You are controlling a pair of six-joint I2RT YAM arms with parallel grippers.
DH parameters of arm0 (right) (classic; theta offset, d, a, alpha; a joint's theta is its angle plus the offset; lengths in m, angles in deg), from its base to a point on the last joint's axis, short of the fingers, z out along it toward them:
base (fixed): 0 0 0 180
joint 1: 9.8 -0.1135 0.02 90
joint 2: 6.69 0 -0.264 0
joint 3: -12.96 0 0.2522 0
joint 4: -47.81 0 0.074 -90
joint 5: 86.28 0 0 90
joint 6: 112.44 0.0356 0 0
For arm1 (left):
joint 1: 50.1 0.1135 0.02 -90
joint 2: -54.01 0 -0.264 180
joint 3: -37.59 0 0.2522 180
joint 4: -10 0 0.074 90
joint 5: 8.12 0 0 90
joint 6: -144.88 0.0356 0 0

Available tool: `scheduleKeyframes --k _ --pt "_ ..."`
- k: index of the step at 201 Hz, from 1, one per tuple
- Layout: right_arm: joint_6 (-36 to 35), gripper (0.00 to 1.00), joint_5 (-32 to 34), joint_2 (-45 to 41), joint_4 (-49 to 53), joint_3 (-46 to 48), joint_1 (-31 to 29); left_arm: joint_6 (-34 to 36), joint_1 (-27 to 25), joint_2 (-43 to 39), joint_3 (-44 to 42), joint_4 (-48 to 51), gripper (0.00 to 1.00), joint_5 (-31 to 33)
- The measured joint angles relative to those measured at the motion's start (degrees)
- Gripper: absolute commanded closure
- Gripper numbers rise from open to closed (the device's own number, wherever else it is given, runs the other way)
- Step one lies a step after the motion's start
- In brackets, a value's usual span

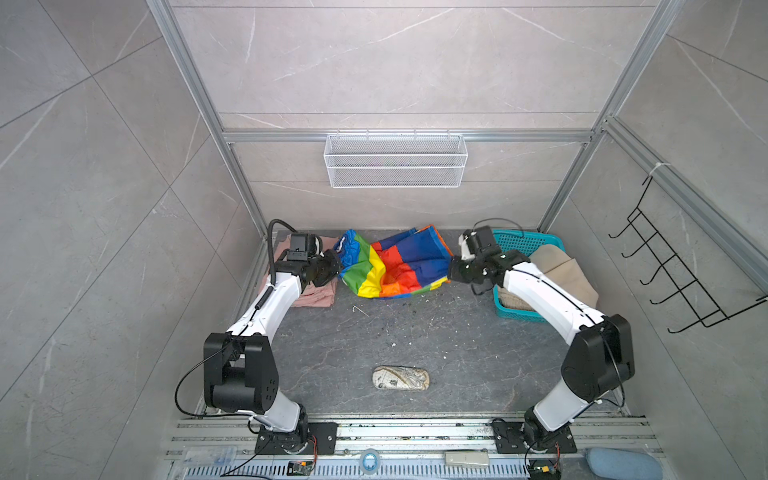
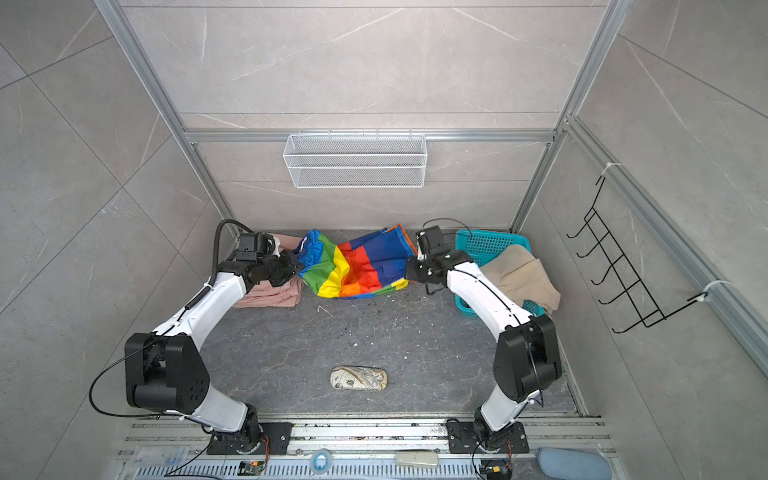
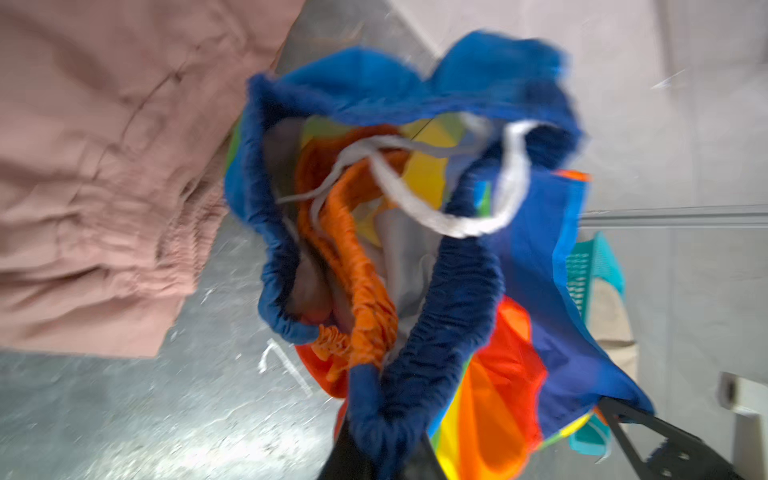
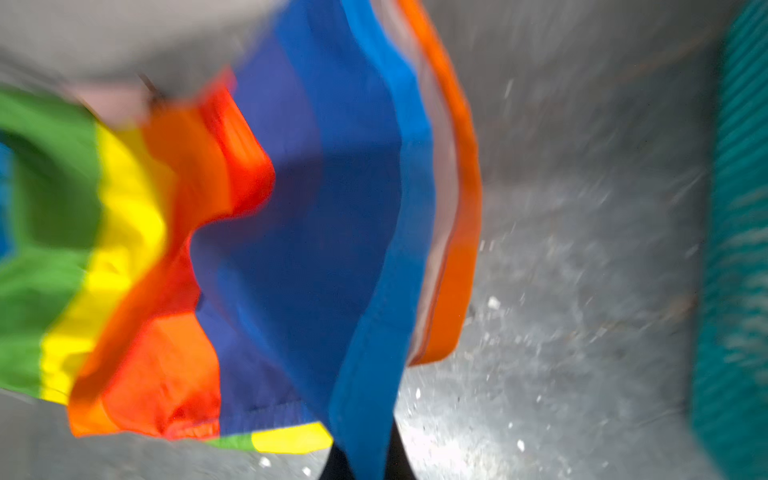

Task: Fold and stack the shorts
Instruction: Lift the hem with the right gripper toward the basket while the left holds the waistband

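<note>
Front rail (image 1: 415,432): nearest you. Pouch (image 1: 401,378): front ctr of table. Left gripper (image 1: 336,266): clamped on waistband of rainbow shorts (image 1: 390,266). Right gripper (image 1: 449,272): clamped on their leg hem; cloth strung btwn the 2, back ctr. Pink shorts (image 1: 318,297): back left, under your left arm. Beige shorts (image 1: 557,268): draped over basket (image 1: 519,241), back right.

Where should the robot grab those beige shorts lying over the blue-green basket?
Probably the raised fold of the beige shorts where they hump over the teal basket, coming from above: there the cloth stands clear, while its edges droop outside the rim.
</note>
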Motion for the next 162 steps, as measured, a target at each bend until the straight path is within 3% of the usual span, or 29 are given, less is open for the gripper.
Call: scheduleKeyframes --k 33,66,110,162 --pt "0.0 1.00 -1.9 -0.6 4.0 -16.8 5.5 -4.4 0.0 0.2 8.3 -3.3 1.00 -3.5" --pt "0.1 1.00 -4.2 -0.8 5.0 -26.1 5.7 -8.4 0.0 0.2 9.0 -7.7 1.00 -6.3" --pt "0.4 1.00 -5.8 -0.9 5.0 -17.6 5.6 -13.9 -0.2 0.0 -6.3 -14.8 1.00 -7.7" --pt "0.5 1.00 -7.2 -0.9 4.0 -4.6 5.6 -21.3 -0.4 0.0 -21.5 -21.9 0.73 -8.7"
